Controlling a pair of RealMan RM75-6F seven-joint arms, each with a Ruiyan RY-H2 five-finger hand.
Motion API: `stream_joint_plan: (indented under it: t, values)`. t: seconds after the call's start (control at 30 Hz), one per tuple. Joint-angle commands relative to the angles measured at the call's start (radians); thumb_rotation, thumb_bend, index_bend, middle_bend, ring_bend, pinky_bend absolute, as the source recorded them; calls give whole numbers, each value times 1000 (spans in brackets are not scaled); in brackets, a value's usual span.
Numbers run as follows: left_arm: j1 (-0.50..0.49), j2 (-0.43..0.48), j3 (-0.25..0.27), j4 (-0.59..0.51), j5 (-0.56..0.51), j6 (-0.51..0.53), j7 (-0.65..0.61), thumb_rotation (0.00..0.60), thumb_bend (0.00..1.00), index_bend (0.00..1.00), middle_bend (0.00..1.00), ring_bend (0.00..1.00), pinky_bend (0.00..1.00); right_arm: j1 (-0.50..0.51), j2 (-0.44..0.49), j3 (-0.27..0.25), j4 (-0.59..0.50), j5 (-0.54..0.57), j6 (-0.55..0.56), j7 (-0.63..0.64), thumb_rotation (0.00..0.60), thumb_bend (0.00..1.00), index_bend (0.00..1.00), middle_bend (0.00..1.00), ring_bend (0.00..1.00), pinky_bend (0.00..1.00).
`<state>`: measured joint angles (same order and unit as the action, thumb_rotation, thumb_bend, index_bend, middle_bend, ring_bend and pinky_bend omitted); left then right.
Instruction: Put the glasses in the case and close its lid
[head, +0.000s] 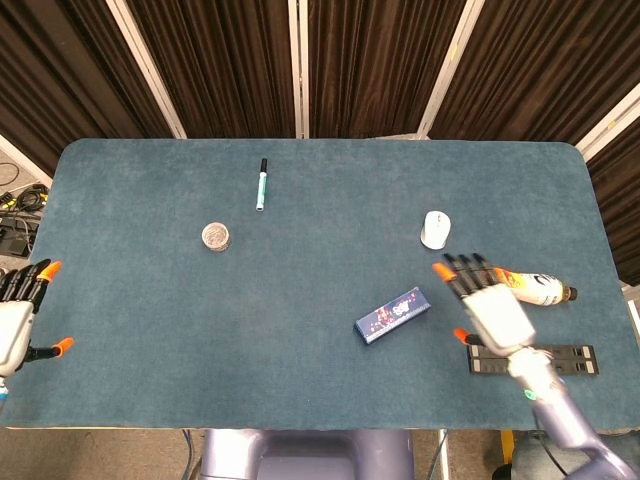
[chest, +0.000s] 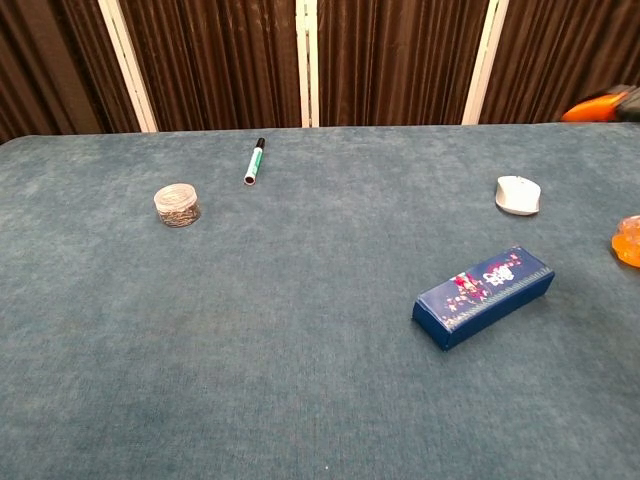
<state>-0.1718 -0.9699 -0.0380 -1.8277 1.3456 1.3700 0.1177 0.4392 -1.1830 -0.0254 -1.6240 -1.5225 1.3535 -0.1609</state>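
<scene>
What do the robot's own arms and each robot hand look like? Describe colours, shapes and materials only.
The right robot hand has a pale silver-grey, boxy metallic back, dark fingers and bright orange fingertips. Its forearm is smooth, rounded, lavender-silver metal with a small green spot near the wrist. The left robot hand matches: pale grey body, black fingers, orange tips. A black cable shows by the right arm, but no sleeves.
</scene>
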Motion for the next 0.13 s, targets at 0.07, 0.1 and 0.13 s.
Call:
stream_joint_plan:
  t: [0.07,0.1,0.13]
  values:
    - [32,-9,14,17,62,60,-38,600,0,0,0,0,0,-89,6,-9,54,-30,98,86,600,0,0,0,0,0]
    - [35,-11,14,20,68,65,-45,600,0,0,0,0,0,-99,3,-11,62,-28,104,95,600,0,0,0,0,0]
    - [36,-11,14,21,72,67,-49,600,0,0,0,0,0,-105,2,-11,68,-28,108,101,600,0,0,0,0,0]
